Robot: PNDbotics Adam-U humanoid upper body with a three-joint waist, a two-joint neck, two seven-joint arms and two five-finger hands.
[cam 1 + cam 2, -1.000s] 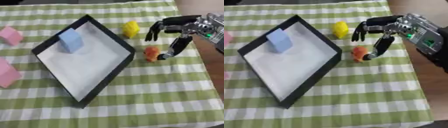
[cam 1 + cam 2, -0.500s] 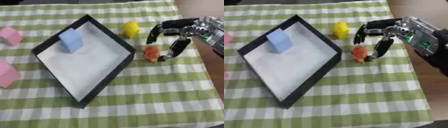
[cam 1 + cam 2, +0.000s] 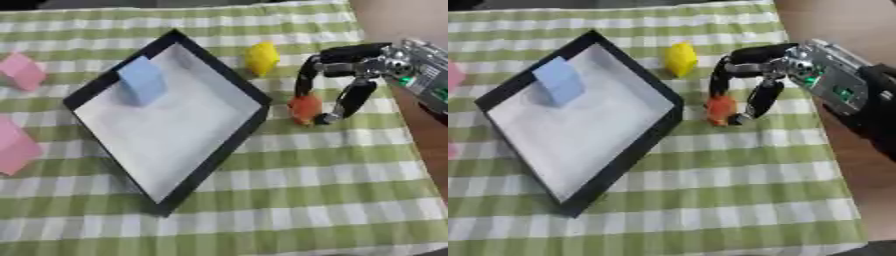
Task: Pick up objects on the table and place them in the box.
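A small orange object [image 3: 304, 107] lies on the checked cloth just off the right corner of the black-rimmed box [image 3: 219, 160]. My right hand [image 3: 794, 62] reaches in from the right and curls over it. The fingers [image 3: 308, 80] come down on its top left and the thumb [image 3: 348, 102] touches its right side. The object still rests on the cloth. A light blue block [image 3: 142, 86] stands inside the box near its upper corner. A yellow object [image 3: 262, 57] sits above the orange one, outside the box. My left hand shows in neither view.
Two pink blocks lie left of the box, one at the upper left [image 3: 22, 72] and one at the left edge [image 3: 13, 147]. The cloth ends at the right, where brown wood [image 3: 424, 135] shows under my forearm. Checked cloth stretches below the box.
My right hand's fingers have come down and closed in on the orange object, and the thumb now meets its side. The whole picture has not shifted.
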